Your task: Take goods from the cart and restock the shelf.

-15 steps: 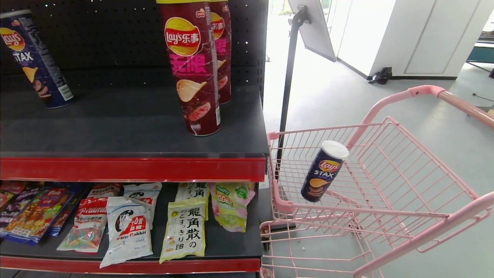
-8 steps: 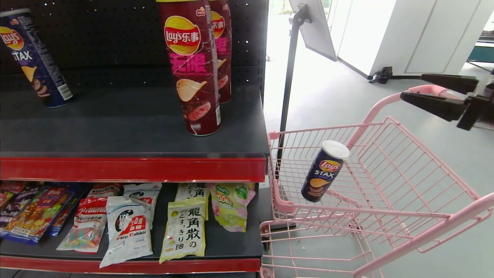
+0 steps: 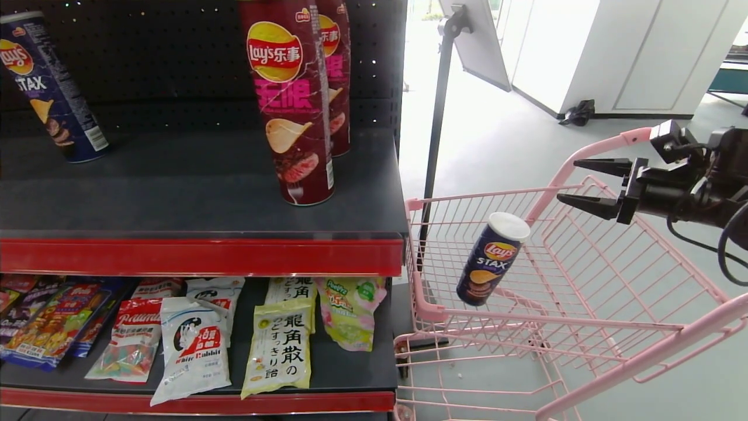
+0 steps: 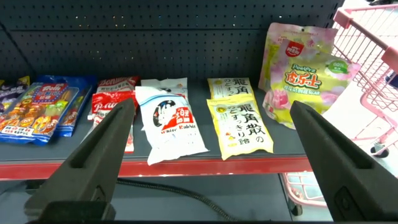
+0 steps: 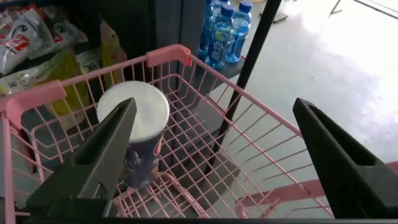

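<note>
Restocking is, in my judgement, at its first step. One can (image 3: 492,259) leans tilted in the cart (image 3: 425,304) at centre right, not gripped. The right gripper (image 3: 568,180) hangs at right, above the can, fingers apart and empty. The left gripper (image 4: 212,106), likewise spread and empty, faces the snack bags (image 4: 171,118). The shelf (image 3: 198,199) at upper left has bare room. Outstanding: grasp, lift, place.

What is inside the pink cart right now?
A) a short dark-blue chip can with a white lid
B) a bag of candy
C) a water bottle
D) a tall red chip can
A: a dark-blue chip can with a white lid leans inside the wire basket of the pink cart, and the right claw is open close by.
</note>
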You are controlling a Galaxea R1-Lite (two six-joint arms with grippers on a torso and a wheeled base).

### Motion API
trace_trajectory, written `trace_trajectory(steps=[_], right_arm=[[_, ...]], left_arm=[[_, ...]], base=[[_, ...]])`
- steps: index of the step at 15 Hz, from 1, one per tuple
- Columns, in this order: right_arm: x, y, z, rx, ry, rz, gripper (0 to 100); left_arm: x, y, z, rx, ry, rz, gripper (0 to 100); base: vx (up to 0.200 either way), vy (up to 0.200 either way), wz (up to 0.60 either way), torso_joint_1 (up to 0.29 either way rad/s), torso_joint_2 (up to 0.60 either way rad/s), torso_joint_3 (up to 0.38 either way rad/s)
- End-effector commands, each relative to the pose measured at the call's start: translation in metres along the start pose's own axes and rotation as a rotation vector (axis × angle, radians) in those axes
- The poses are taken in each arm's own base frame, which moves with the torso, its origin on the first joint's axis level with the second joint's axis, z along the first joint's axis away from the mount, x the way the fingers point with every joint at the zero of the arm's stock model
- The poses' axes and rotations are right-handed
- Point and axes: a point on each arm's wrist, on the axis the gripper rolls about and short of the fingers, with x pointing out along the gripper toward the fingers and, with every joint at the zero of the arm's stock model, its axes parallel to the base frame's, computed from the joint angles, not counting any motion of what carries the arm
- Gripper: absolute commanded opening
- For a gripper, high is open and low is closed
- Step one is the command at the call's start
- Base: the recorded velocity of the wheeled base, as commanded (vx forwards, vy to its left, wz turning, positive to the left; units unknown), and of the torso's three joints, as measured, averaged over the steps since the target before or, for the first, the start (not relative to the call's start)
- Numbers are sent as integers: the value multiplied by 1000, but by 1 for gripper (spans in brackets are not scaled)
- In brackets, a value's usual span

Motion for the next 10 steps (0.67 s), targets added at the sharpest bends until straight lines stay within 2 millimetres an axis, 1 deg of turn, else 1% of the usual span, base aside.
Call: trace_trajectory(steps=[1,2,5,6,9,10], right_arm=[[1,-1,-32,63,34,20,100],[1,2,-34,66,36,27,100],[0,20,-49,134,56,75,100],[0,23,-51,140,60,79,100],[8,31,-56,157,67,108,100],[15,34,-62,174,74,126,100]], left_arm=[[0,0,0,-1,2,0,100],[0,0,0,-1,2,0,100],[0,0,0,-1,2,0,100],[0,0,0,-1,2,0,100],[0,0,0,-1,0,0,100],[0,0,0,-1,2,0,100]], base=[[0,0,0,0,0,0],[0,0,0,0,0,0],[0,0,0,0,0,0],[0,0,0,0,0,0],[0,0,0,0,0,0],[0,0,0,0,0,0]])
